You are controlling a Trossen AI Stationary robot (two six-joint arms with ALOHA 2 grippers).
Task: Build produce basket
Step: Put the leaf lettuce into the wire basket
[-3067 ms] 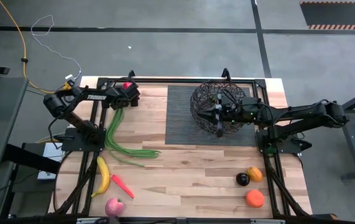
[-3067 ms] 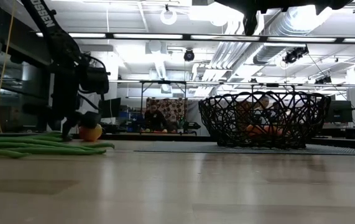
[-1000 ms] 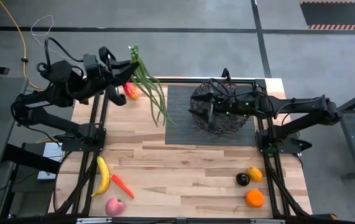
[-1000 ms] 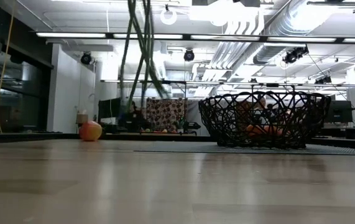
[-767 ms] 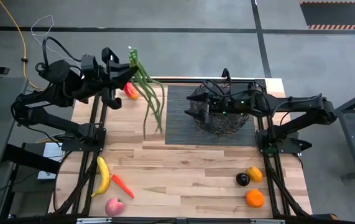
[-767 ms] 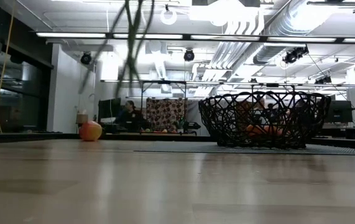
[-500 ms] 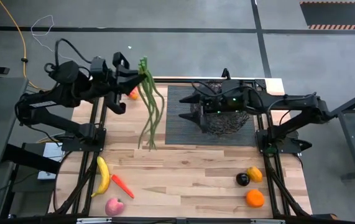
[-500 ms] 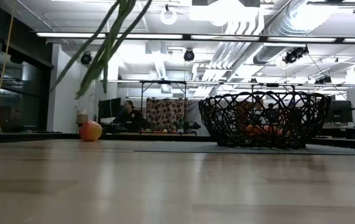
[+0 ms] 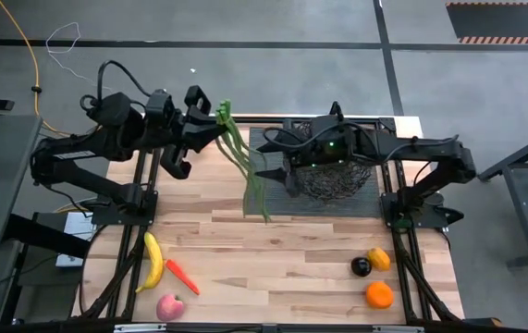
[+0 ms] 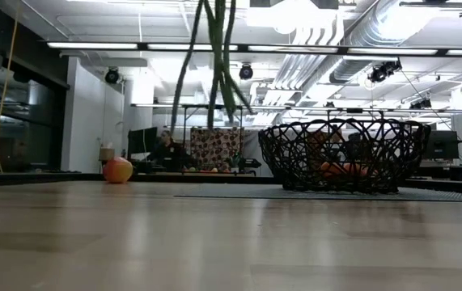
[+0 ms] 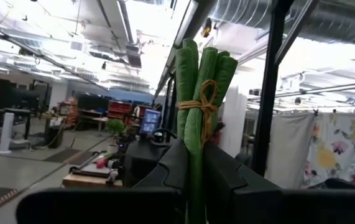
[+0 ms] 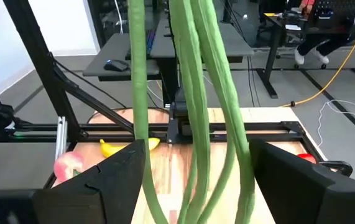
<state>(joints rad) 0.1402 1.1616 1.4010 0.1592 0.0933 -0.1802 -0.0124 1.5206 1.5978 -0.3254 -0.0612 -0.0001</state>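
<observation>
We look down on a wooden worktop [image 9: 282, 250] with two dark robot arms reaching in from either side. The left gripper [image 9: 210, 127] is raised above the far left part of the worktop, its jaws closed on the tied end of a bundle of long green beans [image 9: 248, 171]. In the left wrist view the bundle [image 11: 200, 106] stands upright between the jaws, bound with a thin string. The beans hang down from the grip, so their long axis runs nearly vertical, with the loose ends dangling free above the wood, between the two arms.

The right gripper [image 9: 277, 172] is just beside those hanging ends, its jaws spread wide and pointing toward them. In the right wrist view the beans [image 12: 193, 112] hang straight through the gap between the open jaws. Behind this gripper, the black wire basket [image 9: 337, 176] sits on a dark ribbed mat [image 9: 268, 199] and is partly hidden by the right arm.

We judge the coming move turns on this: the beans are vertical, the right jaws are nearest, and the basket lies to the right of the bundle.

A banana [image 9: 154, 261], carrot [image 9: 181, 276] and apple [image 9: 170, 307] lie at the near left; an orange, a yellow oval fruit and a dark round fruit [image 9: 361, 266] lie at the near right.
</observation>
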